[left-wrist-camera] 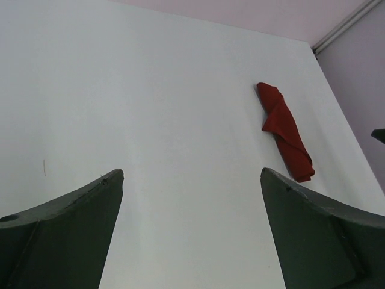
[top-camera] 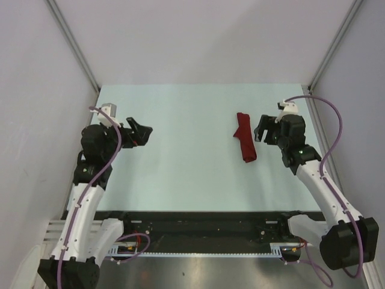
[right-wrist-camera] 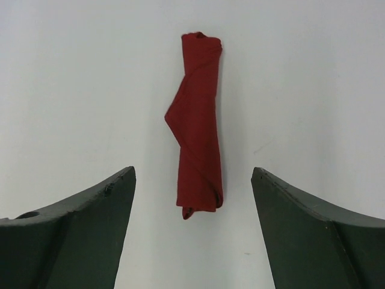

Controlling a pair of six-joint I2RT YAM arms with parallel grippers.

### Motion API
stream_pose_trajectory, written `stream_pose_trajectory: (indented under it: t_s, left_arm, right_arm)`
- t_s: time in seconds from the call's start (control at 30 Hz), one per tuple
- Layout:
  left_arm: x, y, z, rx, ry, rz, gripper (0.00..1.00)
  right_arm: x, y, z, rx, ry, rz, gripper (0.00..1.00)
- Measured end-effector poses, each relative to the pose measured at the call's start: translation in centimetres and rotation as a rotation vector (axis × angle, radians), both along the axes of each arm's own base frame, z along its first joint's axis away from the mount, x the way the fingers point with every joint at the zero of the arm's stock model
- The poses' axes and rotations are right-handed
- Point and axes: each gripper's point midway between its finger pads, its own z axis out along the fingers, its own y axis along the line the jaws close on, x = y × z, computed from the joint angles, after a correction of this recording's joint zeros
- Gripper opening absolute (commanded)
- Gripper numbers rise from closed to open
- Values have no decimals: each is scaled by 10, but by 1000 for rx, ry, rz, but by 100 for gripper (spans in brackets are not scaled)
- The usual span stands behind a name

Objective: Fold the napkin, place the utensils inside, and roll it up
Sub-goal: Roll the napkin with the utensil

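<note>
Right wrist view: rolled napkin lies untouched, framed by the right gripper's wide-spread jaws; top external view adds the left gripper, equally wide, well apart from it.

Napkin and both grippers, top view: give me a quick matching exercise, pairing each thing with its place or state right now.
Things:
1. napkin
2. left gripper
3. right gripper
4. table

Places or states:
A. open, close beside the napkin on its right
B. pale blue-green flat surface
C. dark red, rolled into a slim bundle, lying on the table's right half
D. open, over the table's left side, far from the napkin

Pairs: 1-C; 2-D; 3-A; 4-B.
</note>
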Motion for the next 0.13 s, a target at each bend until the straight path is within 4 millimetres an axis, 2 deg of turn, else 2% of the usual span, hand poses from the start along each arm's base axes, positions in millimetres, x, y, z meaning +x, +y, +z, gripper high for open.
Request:
stream_pose_trajectory:
  t_s: [0.13]
  left_arm:
    - [-2, 4, 3, 27, -20, 15, 100]
  right_arm:
    - [-6, -6, -17, -15, 29, -23, 83]
